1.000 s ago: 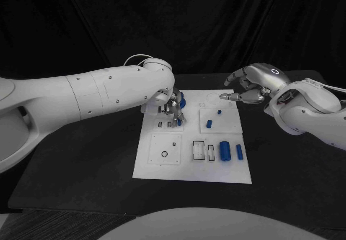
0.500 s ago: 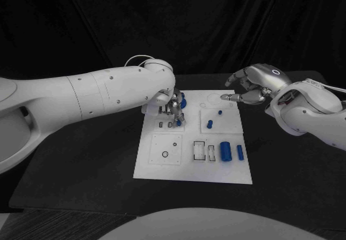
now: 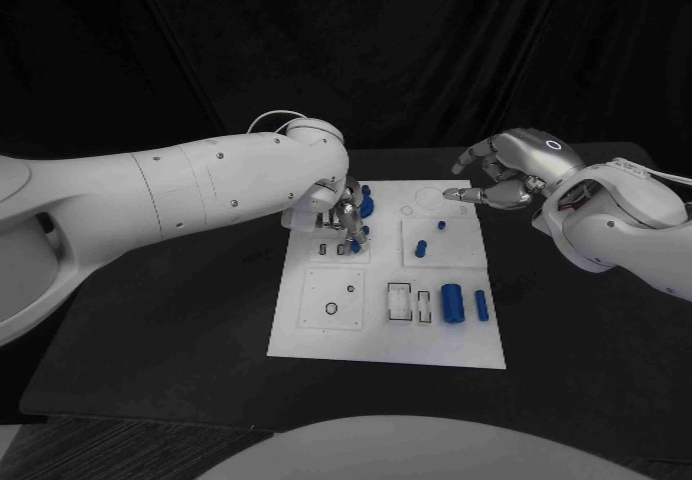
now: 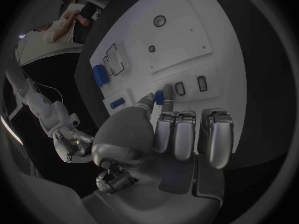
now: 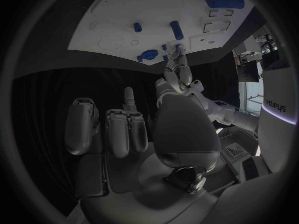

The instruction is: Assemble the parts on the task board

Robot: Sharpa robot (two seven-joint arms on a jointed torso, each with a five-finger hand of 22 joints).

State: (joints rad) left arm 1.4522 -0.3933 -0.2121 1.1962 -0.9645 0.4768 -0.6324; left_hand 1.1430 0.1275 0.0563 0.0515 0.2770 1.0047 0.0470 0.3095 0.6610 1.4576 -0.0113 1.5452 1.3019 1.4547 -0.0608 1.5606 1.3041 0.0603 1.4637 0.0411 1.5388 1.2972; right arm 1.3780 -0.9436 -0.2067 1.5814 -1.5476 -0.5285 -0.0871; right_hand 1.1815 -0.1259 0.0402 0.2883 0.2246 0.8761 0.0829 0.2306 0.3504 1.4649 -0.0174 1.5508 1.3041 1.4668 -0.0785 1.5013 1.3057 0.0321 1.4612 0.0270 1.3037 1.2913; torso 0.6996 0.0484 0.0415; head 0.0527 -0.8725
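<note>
White task board (image 3: 378, 335), centre of the frame on the black table (image 3: 173, 330). Lower board: a large blue cylinder (image 3: 451, 301) and a slimmer blue peg (image 3: 480, 305), side by side right of two rectangular slots. Middle board: a short blue peg (image 3: 420, 247) and a small blue stud (image 3: 441, 223). Upper left of board: left hand (image 3: 340, 212), fingers pointing down, thumb and a finger pinching a small blue part (image 4: 159, 98) above the board beside two small slots; a further blue piece (image 3: 365, 204) lies just behind the hand. Upper right: right hand (image 3: 505, 175), raised over the board's far right corner, fingers curled inward, nothing in them.
</note>
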